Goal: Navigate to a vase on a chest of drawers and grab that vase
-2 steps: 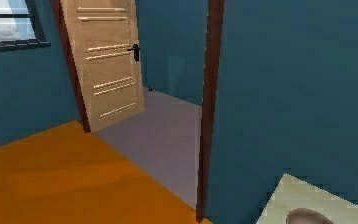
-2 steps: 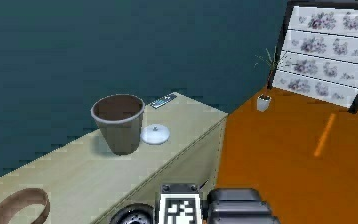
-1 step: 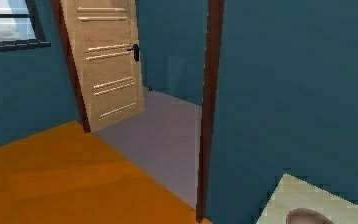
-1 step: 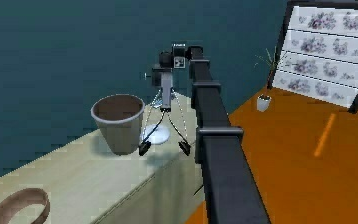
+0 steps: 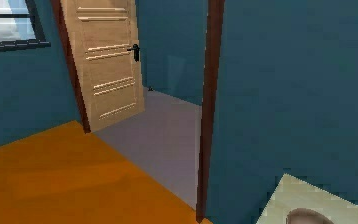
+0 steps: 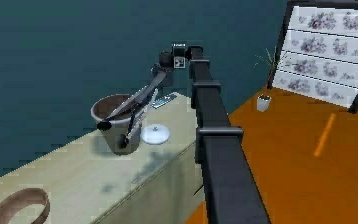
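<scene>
A brown, wide-mouthed vase point(image 6: 109, 108) stands on the pale top of a chest of drawers point(image 6: 87, 175) against a dark teal wall in the arm side view. The dark arm point(image 6: 215, 140) rises from the bottom edge. From its far end the gripper point(image 6: 115, 130) reaches down and left, with its thin fingers point(image 6: 137, 100) lying across the vase. I cannot tell whether it holds the vase, since the vase sits at the fingers with the top under it.
A small white dish point(image 6: 155, 133), a flat pale item point(image 6: 167, 100) and a brown bowl point(image 6: 22, 206) share the top; its corner point(image 5: 322, 195) shows ahead. A potted plant point(image 6: 264, 98) stands left of a black-framed, flower-patterned piece of furniture. An open door point(image 5: 105, 55) leads to grey floor.
</scene>
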Robot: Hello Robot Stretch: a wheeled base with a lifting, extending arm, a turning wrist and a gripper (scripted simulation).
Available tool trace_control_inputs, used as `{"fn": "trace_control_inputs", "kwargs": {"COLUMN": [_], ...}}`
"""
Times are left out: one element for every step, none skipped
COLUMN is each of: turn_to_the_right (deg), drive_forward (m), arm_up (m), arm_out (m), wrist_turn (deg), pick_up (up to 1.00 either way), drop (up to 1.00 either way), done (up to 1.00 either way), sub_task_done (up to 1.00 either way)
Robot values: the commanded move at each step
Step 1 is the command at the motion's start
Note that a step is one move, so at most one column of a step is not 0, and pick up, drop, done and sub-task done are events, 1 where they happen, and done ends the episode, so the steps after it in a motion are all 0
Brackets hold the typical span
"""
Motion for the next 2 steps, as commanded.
{"fn": "trace_control_inputs", "kwargs": {"turn_to_the_right": [0.0, 0.0], "drive_forward": [0.0, 0.0], "arm_up": [0.0, 0.0], "arm_out": [0.0, 0.0], "wrist_turn": [45.0, 45.0], "pick_up": [0.0, 0.0], "drop": [0.0, 0.0], "done": [0.0, 0.0], "sub_task_done": [0.0, 0.0]}}
